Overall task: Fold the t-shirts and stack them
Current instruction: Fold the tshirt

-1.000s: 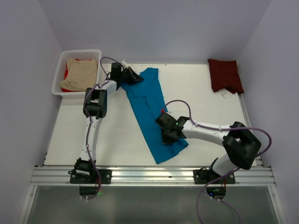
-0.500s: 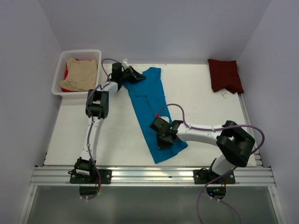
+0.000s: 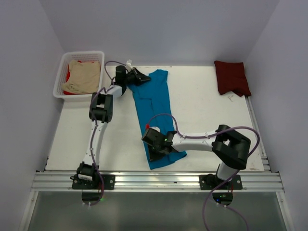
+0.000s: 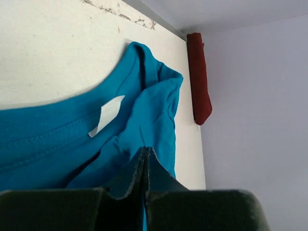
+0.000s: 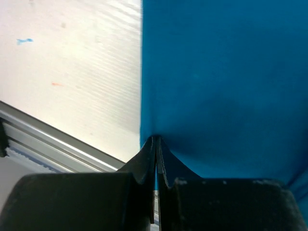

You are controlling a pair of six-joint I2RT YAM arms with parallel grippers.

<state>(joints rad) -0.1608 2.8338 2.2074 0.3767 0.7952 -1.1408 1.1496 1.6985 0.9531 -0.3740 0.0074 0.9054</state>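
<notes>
lavender walls close in a white table. the teal shirt lies on it as a long, narrow strip, running from the far middle down toward the near edge, neck end far and hem end near.

the left gripper is at the neck end, jaws pressed together with a fold of teal cloth pinched between them, just beside the white label. the right gripper is at the near end, jaws likewise pressed together on the shirt's left edge near the hem.

the cloth looks thin, light and limp. it should drape and sag between the two holds, and it bunches easily, as the rumpled collar shows. it will likely slide freely over the smooth table. corners and seamed edges (collar, hem, shoulder) seem the safest places to take hold, since a pinch in the middle could gather only one layer.

the maroon shirt sits folded at the far right corner, well apart from the teal one.

the white lattice basket stands at the far left corner. inside it a beige shirt lies crumpled on top of a red shirt, of which only the edges show.
</notes>
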